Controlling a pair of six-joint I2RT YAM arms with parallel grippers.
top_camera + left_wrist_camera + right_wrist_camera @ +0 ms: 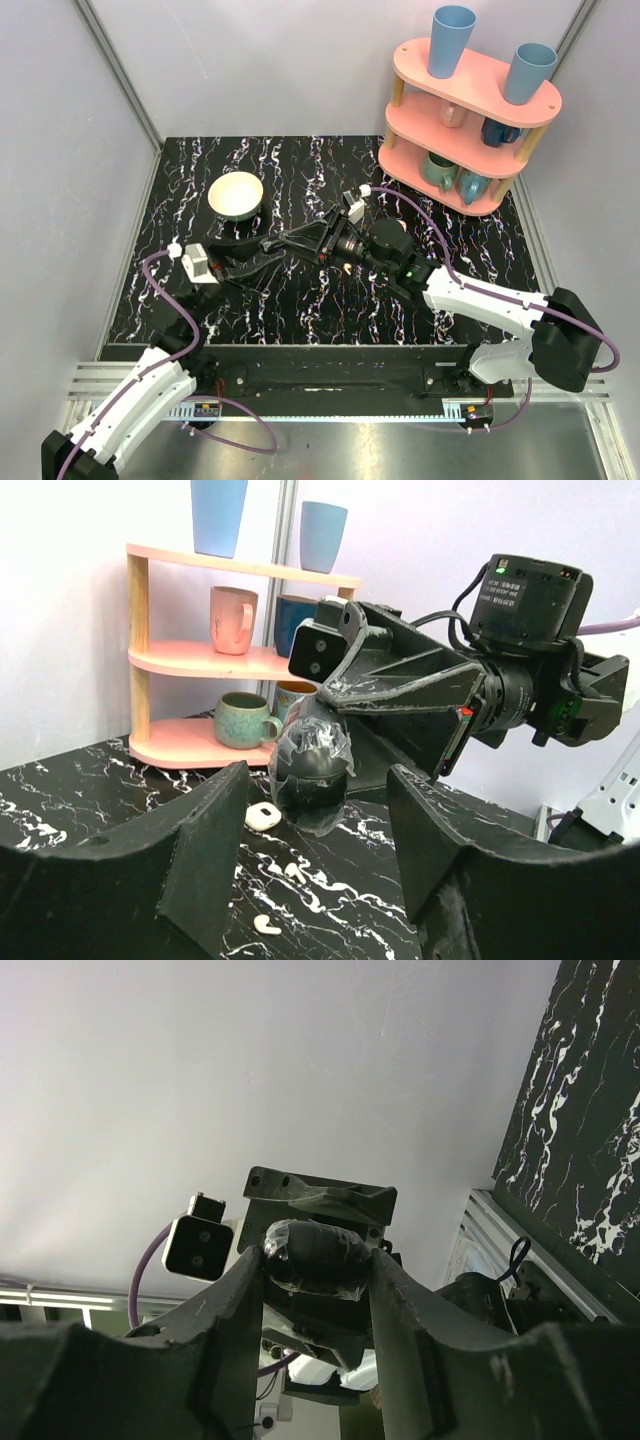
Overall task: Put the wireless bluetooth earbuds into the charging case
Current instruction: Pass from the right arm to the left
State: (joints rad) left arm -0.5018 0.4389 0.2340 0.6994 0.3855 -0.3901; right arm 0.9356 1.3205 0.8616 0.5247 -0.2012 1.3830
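The charging case (263, 816), cream with a dark centre, lies on the black marbled table. Two tiny cream earbuds lie nearer, one (292, 870) in front of the case and one (266, 925) closer still. My left gripper (320, 880) is open, its fingers either side of them and above the table; in the top view (268, 262) it meets the right gripper nose to nose. My right gripper (315, 1260) is shut on a dark rounded lump wrapped in clear film (310, 770), held in the air, nearer than the case. From above (290, 242) the arms partly hide case and earbuds.
A round cream bowl (235, 195) stands at the back left. A pink three-tier shelf (465, 120) with mugs and blue cups stands at the back right, also in the left wrist view (200, 660). Grey walls enclose the table.
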